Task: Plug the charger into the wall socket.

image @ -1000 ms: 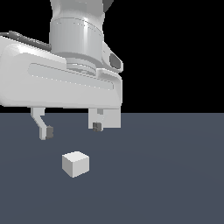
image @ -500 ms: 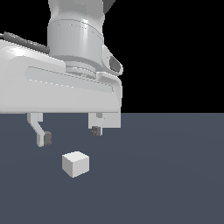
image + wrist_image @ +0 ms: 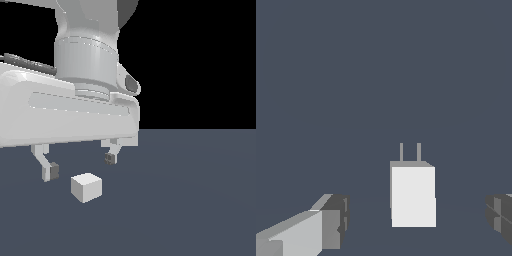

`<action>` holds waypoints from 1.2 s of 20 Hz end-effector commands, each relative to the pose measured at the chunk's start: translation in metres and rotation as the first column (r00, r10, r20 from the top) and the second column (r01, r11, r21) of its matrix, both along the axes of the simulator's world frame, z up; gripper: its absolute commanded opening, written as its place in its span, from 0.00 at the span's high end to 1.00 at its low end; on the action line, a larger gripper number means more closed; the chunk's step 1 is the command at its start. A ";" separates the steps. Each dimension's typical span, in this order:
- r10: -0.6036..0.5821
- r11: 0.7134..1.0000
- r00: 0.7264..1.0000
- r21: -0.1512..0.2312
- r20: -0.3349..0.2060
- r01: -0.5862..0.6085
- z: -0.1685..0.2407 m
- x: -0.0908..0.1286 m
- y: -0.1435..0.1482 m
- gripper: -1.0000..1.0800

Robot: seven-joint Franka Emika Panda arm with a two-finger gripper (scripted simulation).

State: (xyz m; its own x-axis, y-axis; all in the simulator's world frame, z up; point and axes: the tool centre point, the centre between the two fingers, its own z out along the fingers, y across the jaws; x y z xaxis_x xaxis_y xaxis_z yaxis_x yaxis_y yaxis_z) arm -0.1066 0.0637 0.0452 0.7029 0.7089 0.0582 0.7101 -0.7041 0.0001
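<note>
my gripper (image 3: 80, 165), two pale fingers tipped with dark grey pads under a broad white hand, hangs just above the flat slate-blue floor (image 3: 200, 200) with its fingers spread wide and nothing between them. one pad (image 3: 52, 171) is on the exterior view's left, the other (image 3: 110, 158) further back and toward the exterior view's right.

the charger (image 3: 86, 187), a small plain off-white cube-like block, sits on the floor below and in front of my fingers in the exterior view, narrower than the gap between them and touching neither. in the wrist view the same block (image 3: 413, 196) lies between my two pads (image 3: 336, 221), nearer the middle of the gap than either side, and apart from both. two thin grey prongs (image 3: 410, 152) stick out side by side from one of its faces, pointing away from my hand across the floor.

behind the floor the exterior view is plain black. the wrist view is filled with slate-blue floor around the block.
</note>
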 end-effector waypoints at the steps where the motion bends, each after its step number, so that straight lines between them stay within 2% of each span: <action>1: -0.001 1.000 1.000 -0.001 -0.001 0.001 -0.012 -0.001 0.000 0.04; 10: -0.001 1.000 1.000 -0.001 -0.001 0.001 -0.033 0.000 0.000 0.04; 11: -0.001 1.000 1.000 -0.001 -0.001 0.001 -0.033 0.000 0.000 1.00; 24: -0.010 1.000 1.000 -0.001 0.000 0.010 -0.032 0.001 0.000 1.00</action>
State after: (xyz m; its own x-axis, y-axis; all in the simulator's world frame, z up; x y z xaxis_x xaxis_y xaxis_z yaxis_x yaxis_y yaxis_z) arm -0.1061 0.0635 0.0124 0.7068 0.7050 0.0573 0.7062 -0.7080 0.0002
